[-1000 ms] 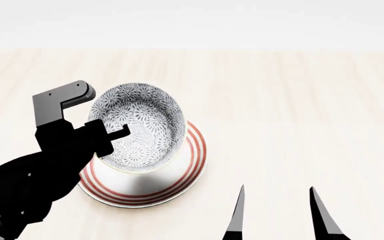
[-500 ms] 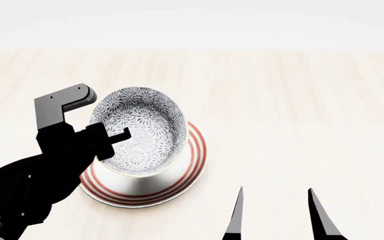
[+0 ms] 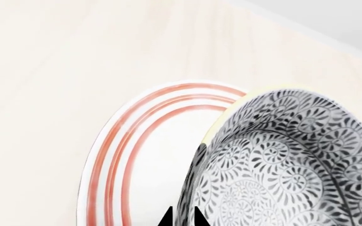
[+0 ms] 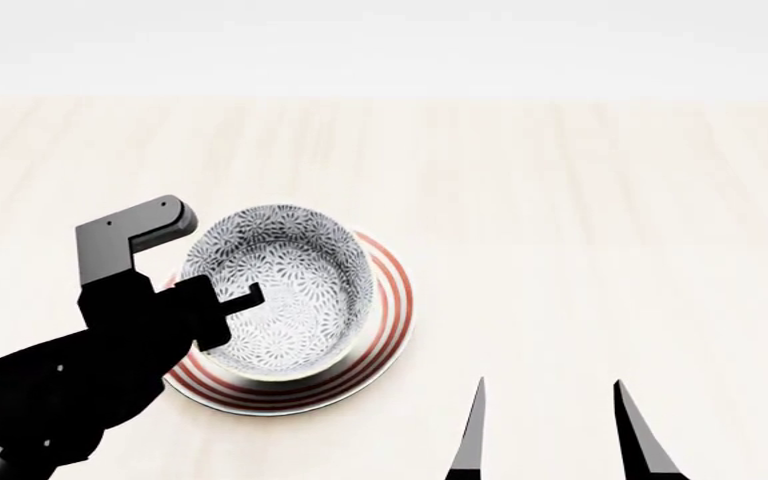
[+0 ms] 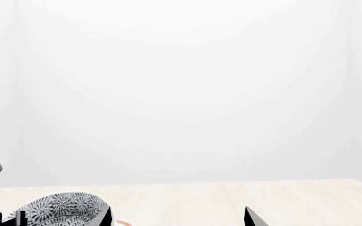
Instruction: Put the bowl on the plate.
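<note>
The grey-and-white floral bowl sits low over the white plate with red-orange rings, nearly level and covering most of it. I cannot tell whether its base touches the plate. My left gripper is shut on the bowl's left wall, one finger inside and one outside. In the left wrist view the gripper pinches the bowl over the plate. My right gripper stands open near the front, to the right of the plate, holding nothing. The right wrist view shows the bowl beyond that open gripper.
The pale wooden table stretches behind and to the right of the plate. A plain white wall stands beyond the table's far edge.
The bowl has come down from a raised, tilted pose to nearly level, low over the plate. My left gripper moved down with it. The right gripper has barely moved.
</note>
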{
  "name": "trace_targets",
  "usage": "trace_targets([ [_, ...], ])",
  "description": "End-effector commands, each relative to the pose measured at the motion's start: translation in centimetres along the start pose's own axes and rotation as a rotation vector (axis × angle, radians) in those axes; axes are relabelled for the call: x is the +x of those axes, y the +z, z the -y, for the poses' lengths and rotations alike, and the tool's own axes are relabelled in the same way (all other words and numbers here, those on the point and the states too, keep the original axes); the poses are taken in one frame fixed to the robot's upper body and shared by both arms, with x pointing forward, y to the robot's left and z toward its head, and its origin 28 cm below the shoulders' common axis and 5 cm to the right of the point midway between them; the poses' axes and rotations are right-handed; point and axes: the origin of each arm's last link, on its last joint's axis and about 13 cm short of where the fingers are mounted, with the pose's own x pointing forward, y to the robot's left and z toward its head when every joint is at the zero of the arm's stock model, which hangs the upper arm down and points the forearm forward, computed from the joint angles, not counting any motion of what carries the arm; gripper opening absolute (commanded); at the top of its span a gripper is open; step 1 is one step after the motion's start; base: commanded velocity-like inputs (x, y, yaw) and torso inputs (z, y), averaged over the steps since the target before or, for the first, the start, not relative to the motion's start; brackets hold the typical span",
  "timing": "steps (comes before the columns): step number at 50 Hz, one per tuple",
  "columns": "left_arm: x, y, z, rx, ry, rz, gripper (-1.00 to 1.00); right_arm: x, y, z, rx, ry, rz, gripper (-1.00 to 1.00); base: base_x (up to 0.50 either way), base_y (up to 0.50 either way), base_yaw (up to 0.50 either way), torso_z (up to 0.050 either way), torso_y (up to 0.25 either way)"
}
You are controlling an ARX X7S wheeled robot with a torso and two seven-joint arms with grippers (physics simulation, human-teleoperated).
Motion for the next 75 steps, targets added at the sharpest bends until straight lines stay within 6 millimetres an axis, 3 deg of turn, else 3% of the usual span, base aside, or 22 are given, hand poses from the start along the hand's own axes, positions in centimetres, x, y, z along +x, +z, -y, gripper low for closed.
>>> trace_targets([
  [1,0.0,-0.6,0.5,-0.034,-0.028,-0.014,-1.0,0.1,-0.1,0.1,-0.008,0.0,0.006,1.0,0.0,0.0,0.0,0.0,0.0],
  [13,0.1,-0.2,0.5,-0.009,-0.028,0.019,-1.0,0.1,-0.1,0.0,-0.007,0.002,0.005,1.0,0.0,0.0,0.0,0.0,0.0],
  [14,0.1,-0.1,0.5,0.006,-0.029,0.032,1.0,0.1,-0.1,0.0,-0.006,0.002,0.004,1.0,0.0,0.0,0.0,0.0,0.0],
  [29,-0.8,5.0,3.1,0.152,-0.117,0.245,1.0,-0.2,-0.3,-0.2,-0.006,0.014,-0.005,1.0,0.0,0.0,0.0,0.0,0.0],
  [40,-1.0,5.6,3.4,0.162,-0.123,0.27,1.0,-0.2,-0.4,-0.2,-0.005,0.016,-0.008,1.0,0.0,0.0,0.0,0.0,0.0],
  [45,-1.1,6.8,3.3,0.178,-0.104,0.356,1.0,-0.2,-0.5,-0.2,-0.004,0.017,-0.011,1.0,0.0,0.0,0.0,0.0,0.0],
  [50,-1.2,7.7,2.2,0.203,-0.094,0.402,1.0,-0.2,-0.4,-0.3,-0.006,0.019,-0.01,1.0,0.0,0.0,0.0,0.0,0.0],
  [59,-1.7,7.7,-3.6,0.156,0.038,0.488,1.0,-0.2,-0.4,-0.4,-0.014,0.022,-0.011,1.0,0.0,0.0,0.0,0.0,0.0],
  [68,-5.4,4.4,-7.6,0.175,0.101,0.597,1.0,-0.2,-0.3,-0.5,-0.019,0.027,-0.008,1.0,0.0,0.0,0.0,0.0,0.0],
  [75,-8.4,2.2,-9.0,0.276,0.18,0.738,1.0,-0.2,-0.2,-0.5,-0.02,0.029,-0.006,1.0,0.0,0.0,0.0,0.0,0.0],
])
